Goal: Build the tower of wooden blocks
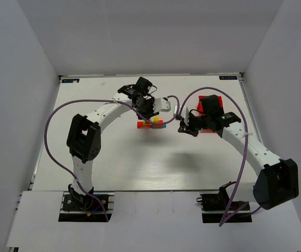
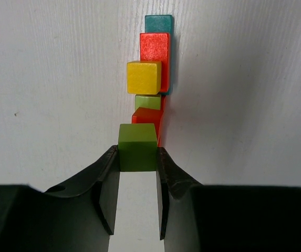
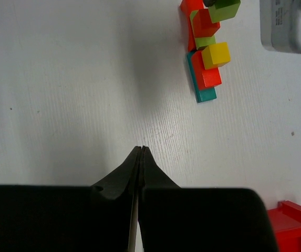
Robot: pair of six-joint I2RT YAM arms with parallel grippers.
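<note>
The tower (image 2: 153,68) is a low stack on the white table: a teal bar (image 2: 159,23) at the bottom, a red bar (image 2: 154,47) on it, then a yellow cube (image 2: 143,77), a pale green cube (image 2: 148,101) and a red cube (image 2: 147,115). My left gripper (image 2: 137,152) is shut on a lime-green cube (image 2: 137,148), held over the stack's near end beside the red cube; whether it touches is unclear. From above, the left gripper (image 1: 150,116) hangs over the tower (image 1: 150,125). My right gripper (image 3: 141,148) is shut and empty, off to the tower's (image 3: 205,52) right.
A red plastic tray (image 1: 211,110) stands behind the right gripper (image 1: 183,126); its corner (image 3: 292,226) shows in the right wrist view. The left arm's pale wrist housing (image 3: 289,26) hangs close beside the stack. Purple cables loop over both arms.
</note>
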